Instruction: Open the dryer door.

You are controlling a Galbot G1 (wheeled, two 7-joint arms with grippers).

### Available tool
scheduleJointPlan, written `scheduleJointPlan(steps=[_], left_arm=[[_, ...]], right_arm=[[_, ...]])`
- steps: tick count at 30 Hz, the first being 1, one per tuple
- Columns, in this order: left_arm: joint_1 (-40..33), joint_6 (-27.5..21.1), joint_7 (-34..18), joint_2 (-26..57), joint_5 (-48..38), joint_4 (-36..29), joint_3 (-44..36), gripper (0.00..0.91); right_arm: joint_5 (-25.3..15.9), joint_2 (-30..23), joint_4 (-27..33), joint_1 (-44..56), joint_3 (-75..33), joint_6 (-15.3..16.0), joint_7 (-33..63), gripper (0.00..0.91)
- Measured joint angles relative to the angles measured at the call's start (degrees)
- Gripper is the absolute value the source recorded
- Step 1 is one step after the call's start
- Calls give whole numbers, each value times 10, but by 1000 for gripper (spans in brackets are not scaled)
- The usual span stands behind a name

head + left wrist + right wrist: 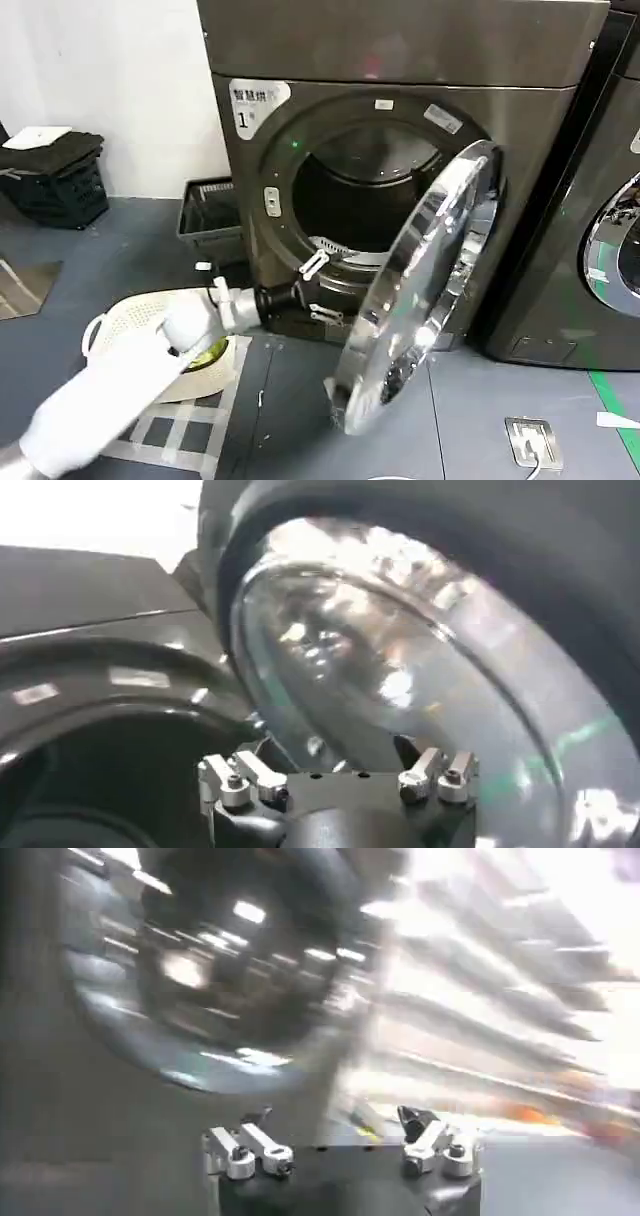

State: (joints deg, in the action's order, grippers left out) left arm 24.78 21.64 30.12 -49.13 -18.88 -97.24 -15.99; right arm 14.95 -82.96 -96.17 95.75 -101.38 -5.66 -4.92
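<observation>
Before one dryer (250, 200), one door (425, 300) ajar.

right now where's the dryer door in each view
Head view: the dryer door hangs swung open at centre right, in front of the dryer, with the left gripper at the lower rim of the drum opening.
Left wrist view: its glass bowl shows close up.
Right wrist view: a round chrome-rimmed door shows, too blurred to say whose.
Shared landmark: the chrome rim.
</observation>
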Motion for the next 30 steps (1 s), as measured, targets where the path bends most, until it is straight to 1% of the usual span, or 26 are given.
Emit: scheduleJointPlan(steps=[4,9,11,12,17,20,25,30], left_arm=[[-27,-4,-2,-23,1,13,-38,907],[-60,-14,-6,-59,2,27,-81,907],[-69,-17,-12,-73,4,32,-97,907],[-75,-18,-14,-81,4,34,-104,907],[-105,-20,-24,-114,4,57,-144,907],[-122,-20,-28,-138,2,76,-167,907],[-157,-21,-31,-181,-3,111,-202,907],[-195,-23,-33,-231,-4,154,-231,907]], right_arm=[[-8,-20,2,-2,-47,6,27,907],[0,-40,6,-3,-89,-6,34,907],[0,-42,8,-3,-106,-6,45,907],[-2,-43,8,-1,-114,-2,51,907],[-15,-42,8,7,-154,41,84,907],[-27,-41,12,16,-183,55,101,907],[-44,-42,21,27,-223,58,113,907],[-42,-50,19,33,-250,55,113,907]])
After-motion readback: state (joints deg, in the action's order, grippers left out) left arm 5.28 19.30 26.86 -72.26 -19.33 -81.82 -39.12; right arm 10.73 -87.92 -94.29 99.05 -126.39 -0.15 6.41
